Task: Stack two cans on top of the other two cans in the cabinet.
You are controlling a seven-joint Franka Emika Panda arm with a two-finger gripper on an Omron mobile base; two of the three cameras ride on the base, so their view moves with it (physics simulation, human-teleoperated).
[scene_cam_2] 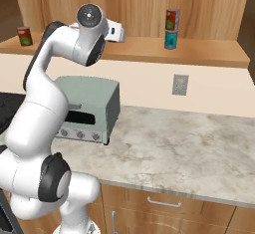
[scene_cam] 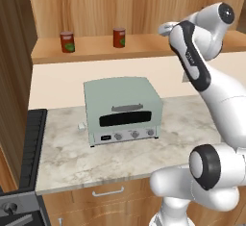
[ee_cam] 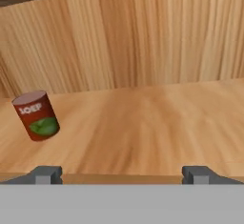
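Pincer (ee_cam: 122, 174): mine, spread wide, empty, at the cabinet (scene_cam: 144, 47) shelf edge. One stack done: red can (scene_cam_2: 173, 20) atop teal can (scene_cam_2: 171, 40). Two red cans (scene_cam: 67, 42) (scene_cam: 119, 37) stand apart, left of the stack. Risk: a skewed approach may topple the nearer can.

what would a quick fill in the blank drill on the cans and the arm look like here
1. A red can already stands stacked on top of the ____ can.
2. Two more red cans stand apart on the cabinet shelf, each ____ with nothing on top.
3. On the counter below sits a pale green ____.
4. The gripper has its jaws ____, holding nothing.

Missing words: teal-blue; upright; toaster oven; open
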